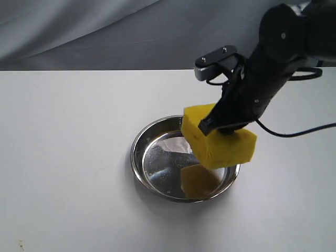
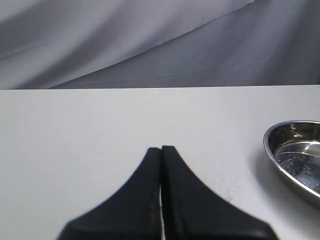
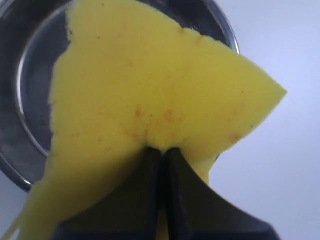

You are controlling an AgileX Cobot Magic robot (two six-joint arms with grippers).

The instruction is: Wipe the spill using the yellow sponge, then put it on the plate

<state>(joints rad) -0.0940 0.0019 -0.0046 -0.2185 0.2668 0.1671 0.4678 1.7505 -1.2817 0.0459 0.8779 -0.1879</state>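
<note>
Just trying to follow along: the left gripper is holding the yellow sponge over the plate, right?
No, the right gripper holds the yellow sponge over the plate; the right wrist view shows it. The left gripper is shut on nothing.

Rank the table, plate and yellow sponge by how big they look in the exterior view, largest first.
1. table: fills most of the frame.
2. plate: clearly wider than the sponge.
3. yellow sponge: smallest; the right hand holds it above the plate, perhaps nearer the camera, so it may look enlarged.
</note>
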